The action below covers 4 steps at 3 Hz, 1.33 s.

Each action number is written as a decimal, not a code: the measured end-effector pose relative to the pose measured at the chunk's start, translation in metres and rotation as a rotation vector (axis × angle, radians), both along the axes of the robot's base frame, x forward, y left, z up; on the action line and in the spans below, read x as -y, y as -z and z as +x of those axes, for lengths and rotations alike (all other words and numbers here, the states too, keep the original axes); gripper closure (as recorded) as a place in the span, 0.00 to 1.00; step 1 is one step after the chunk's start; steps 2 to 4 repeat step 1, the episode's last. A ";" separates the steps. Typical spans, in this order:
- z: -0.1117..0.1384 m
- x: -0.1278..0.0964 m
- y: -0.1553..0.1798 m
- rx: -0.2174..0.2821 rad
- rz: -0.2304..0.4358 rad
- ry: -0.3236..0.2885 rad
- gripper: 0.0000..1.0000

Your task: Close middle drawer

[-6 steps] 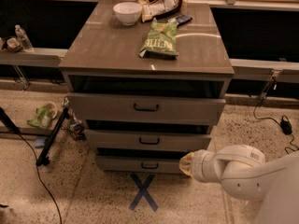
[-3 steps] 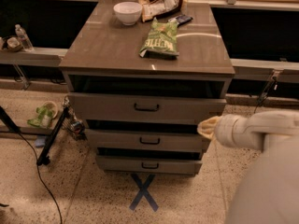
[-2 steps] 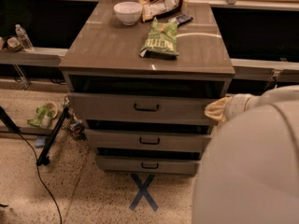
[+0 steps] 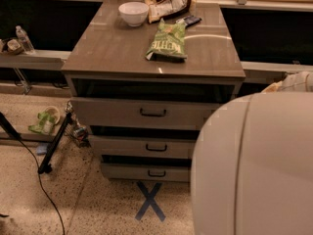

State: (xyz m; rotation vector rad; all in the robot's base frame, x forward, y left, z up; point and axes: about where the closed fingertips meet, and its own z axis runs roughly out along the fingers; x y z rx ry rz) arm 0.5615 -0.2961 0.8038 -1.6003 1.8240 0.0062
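The middle drawer is the second of three in a grey-taupe cabinet, with a small dark handle. It stands pulled out a little, with a dark gap above its front. The top drawer and the bottom drawer also stand out a little. My white arm fills the lower right and hides the drawers' right ends. My gripper shows only as a pale tip at the right edge, beside the cabinet's right side, level with the top drawer and apart from the middle drawer.
On the cabinet top lie a white bowl, a green chip bag, another snack bag and a dark flat item. A blue tape X marks the floor in front. A black stand and cable lie at the left.
My arm has swung up from low at the cabinet's right and come closer to the camera, now covering the lower right. The gripper has risen to top-drawer height. The drawers have not moved.
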 end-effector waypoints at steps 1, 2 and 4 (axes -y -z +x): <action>-0.011 -0.011 -0.012 -0.027 0.011 -0.081 0.84; -0.011 -0.011 -0.012 -0.027 0.011 -0.081 0.84; -0.011 -0.011 -0.012 -0.027 0.011 -0.081 0.84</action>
